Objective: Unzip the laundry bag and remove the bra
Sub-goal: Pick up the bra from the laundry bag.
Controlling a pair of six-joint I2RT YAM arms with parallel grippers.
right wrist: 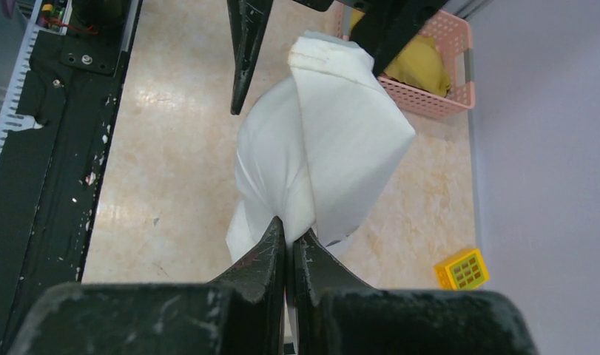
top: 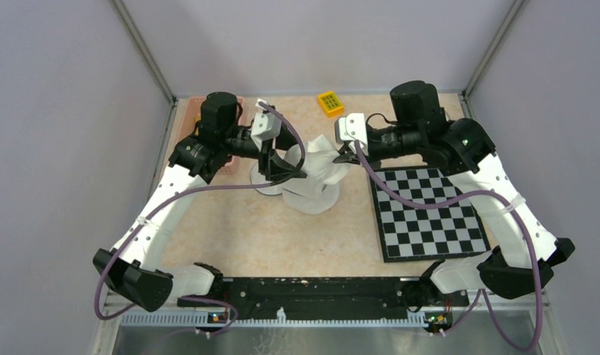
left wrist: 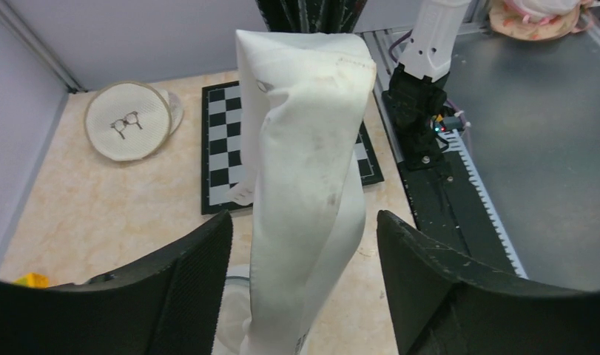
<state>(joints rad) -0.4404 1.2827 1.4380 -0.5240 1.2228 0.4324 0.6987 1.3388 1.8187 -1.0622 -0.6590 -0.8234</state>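
Hanging upright over the middle of the counter (top: 245,229), between the two arms: a white cloth item, lower end clear of the surface. Pinched at a fold of its cloth by the right end effector (right wrist: 289,233), fingers nearly together with only fabric between them. Flanked by the left end effector (left wrist: 304,222), spread wide, one pad on either side and touching neither face as far as can be told. Likely to handle as soft, light and limp: creases and sags under its own weight, offers no stiffness to push against, probably slips a little on smooth pads. Best taken by a pinch on a seam or doubled edge. No zip or pull visible in any view; no telling from these views where the bra is in relation to the laundry bag, or which of the two this cloth belongs to. No brand or readable writing on the item; only faint grey marks on the cloth and a small dark print near its lower edge in the left wrist view, too small to read. Nothing legible on the checkerboard (top: 430,211) or the yellow gridded block (top: 330,102).
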